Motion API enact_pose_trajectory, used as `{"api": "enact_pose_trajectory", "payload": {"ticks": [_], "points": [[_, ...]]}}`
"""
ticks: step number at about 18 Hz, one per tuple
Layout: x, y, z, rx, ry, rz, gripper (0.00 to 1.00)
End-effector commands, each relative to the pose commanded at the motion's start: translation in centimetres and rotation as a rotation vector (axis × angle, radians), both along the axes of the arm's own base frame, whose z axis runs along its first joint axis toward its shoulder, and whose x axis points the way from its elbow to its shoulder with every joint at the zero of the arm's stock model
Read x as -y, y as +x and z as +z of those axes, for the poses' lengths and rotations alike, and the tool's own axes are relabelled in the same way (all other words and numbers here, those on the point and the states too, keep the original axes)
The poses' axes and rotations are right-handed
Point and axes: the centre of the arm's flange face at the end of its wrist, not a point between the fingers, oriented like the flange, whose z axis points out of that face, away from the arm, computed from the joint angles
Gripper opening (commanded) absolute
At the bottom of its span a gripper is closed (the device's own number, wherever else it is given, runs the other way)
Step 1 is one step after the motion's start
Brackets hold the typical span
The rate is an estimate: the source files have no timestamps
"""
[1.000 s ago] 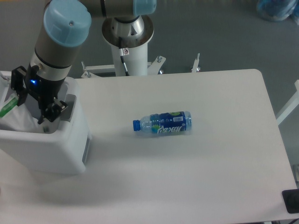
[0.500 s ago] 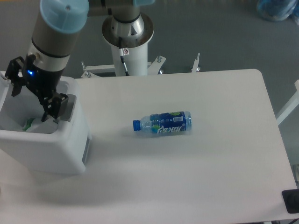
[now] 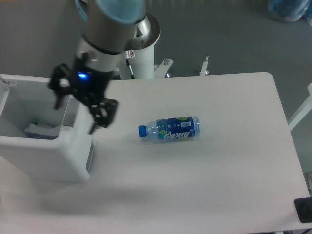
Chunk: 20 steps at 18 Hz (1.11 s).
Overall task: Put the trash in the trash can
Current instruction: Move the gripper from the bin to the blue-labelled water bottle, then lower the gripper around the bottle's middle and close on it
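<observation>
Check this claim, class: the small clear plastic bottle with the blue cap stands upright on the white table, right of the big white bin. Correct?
Not quite. The small clear plastic bottle with the blue cap lies on its side on the white table, right of the big white bin, as the fixed camera shows.

One bottle (image 3: 169, 128) lies mid-tabletop. One bin (image 3: 44, 155) stands at the left edge, with one white bag (image 3: 40, 130) inside. One phone (image 3: 303, 209) sits at the near right corner.
</observation>
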Motion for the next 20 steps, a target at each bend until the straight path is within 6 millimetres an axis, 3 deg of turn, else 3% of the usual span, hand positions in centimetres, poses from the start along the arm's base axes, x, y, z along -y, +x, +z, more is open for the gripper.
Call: {"api": "enact_pose_trajectory", "payload": {"ticks": [2,7,10,17,20], "points": [[1.1,-1.1,-2.3,-0.003,-0.017,-0.038,1.00],[3.9,-1.5,-10.0,-0.054,-0.167,-0.191,1.00],[4.6,-1.2,-12.9,-0.086,-0.285,-0.228,1.00],[3.7,0.4,-19.8,-0.169,-0.443,-0.333,1.00],[2.9,2.3,-22.1,-0.236,-0.584,-0.406,1.00]]}}
